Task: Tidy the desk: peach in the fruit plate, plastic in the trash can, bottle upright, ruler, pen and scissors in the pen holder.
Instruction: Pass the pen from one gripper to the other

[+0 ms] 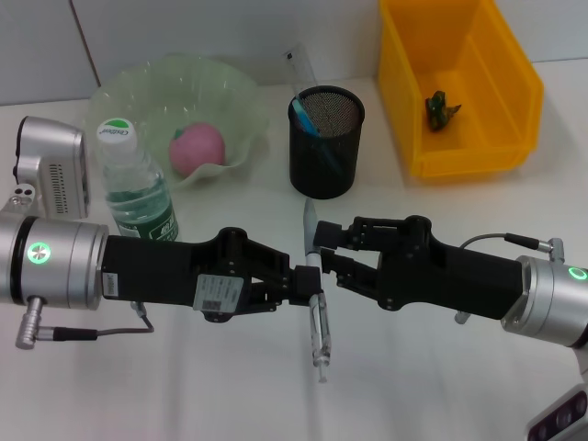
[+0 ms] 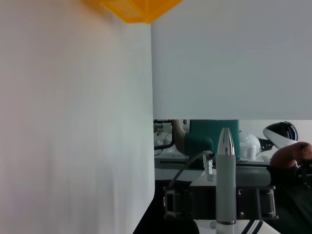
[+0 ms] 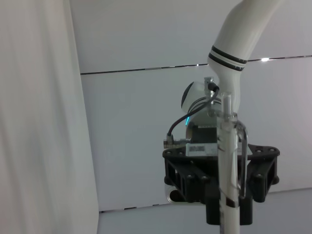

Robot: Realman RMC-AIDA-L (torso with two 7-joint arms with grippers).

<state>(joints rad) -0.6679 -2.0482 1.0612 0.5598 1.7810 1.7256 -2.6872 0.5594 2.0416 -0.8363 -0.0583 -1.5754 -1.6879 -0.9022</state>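
— Honestly, what worried you at that point?

— The handover. The pen (image 1: 315, 294) hung in the air between the two arms, over the bare table (image 1: 184, 386), in front of the pen holder (image 1: 326, 142). The left gripper (image 1: 308, 283) was clamped on its middle, while the right gripper (image 1: 323, 250) had its jaws parted around the upper end, not yet closed. If the left let go before the right had pinched firmly, I judged the pen would drop to the table and roll.

— Anything else?

— The right one was catching it near the tip, so it might have swung in a loose pinch and missed the holder's mouth.

— And the pen itself?

— Slim, grey barrel, silver pointed tip, clear section with a clip at the lower end. Smooth, probably slippery.
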